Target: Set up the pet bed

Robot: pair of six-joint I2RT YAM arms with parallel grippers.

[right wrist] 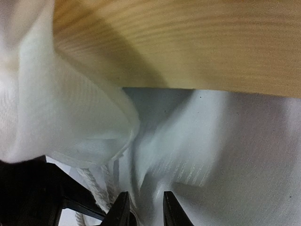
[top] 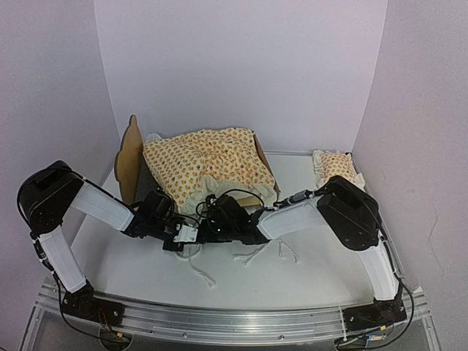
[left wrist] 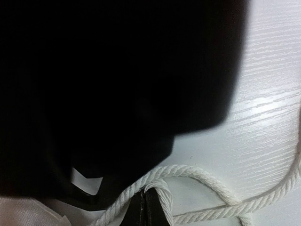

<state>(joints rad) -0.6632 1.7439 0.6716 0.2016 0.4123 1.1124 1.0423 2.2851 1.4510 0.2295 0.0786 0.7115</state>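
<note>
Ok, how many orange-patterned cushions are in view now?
2: the mattress cushion on the pet bed; the small pillow on the table, back right. More could be hidden.

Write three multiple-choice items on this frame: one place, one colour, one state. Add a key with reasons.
1. Where is the small pillow?
A. against the headboard
B. on the table, far right, apart from the pet bed
C. under an arm

2. What colour is the print on the cushion?
A. blue
B. green
C. orange

3. How does the left claw stand?
A. shut
B. wide open
C. out of every view

Key:
1 B: the top view shows it lying alone near the right wall.
2 C: orange spots on a cream ground.
3 A: the left wrist view shows it closed with no gap, right by a white cord.
</note>
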